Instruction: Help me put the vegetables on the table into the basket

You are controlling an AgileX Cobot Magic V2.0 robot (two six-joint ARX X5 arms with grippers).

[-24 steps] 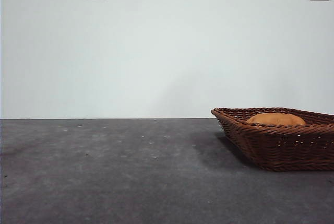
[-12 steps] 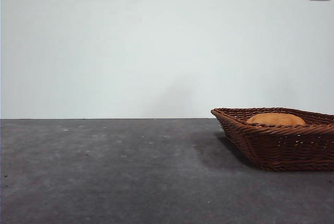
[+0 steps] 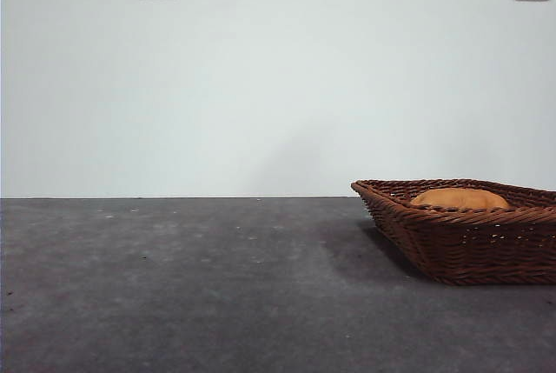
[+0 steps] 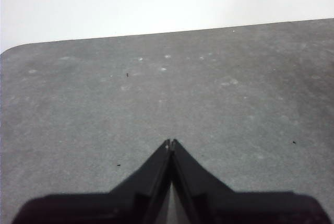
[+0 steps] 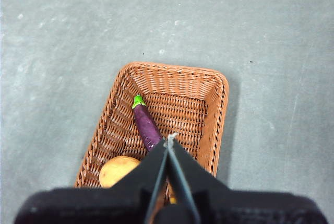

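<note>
The wicker basket (image 3: 469, 243) sat at the right side of the table (image 3: 191, 286) in the front view, running off the picture's edge, with the brown potato (image 3: 459, 198) poking up just above its braided rim. From the right wrist view you got a much better look: the right gripper (image 5: 168, 139) hung well above the basket (image 5: 195, 85), jaws pressed together with nothing between them. Down inside, the purple eggplant (image 5: 147, 125) lay along the woven floor, green stem pointing toward the basket's far end, and the potato (image 5: 119, 170) rested just beside its other end. A tiny bit of yellow showed right at the gripper's edge, but it was too hidden to say what it was. The left gripper (image 4: 170, 142) was over bare grey table (image 4: 235, 93), well apart from everything, jaws closed tip to tip and holding nothing.
</note>
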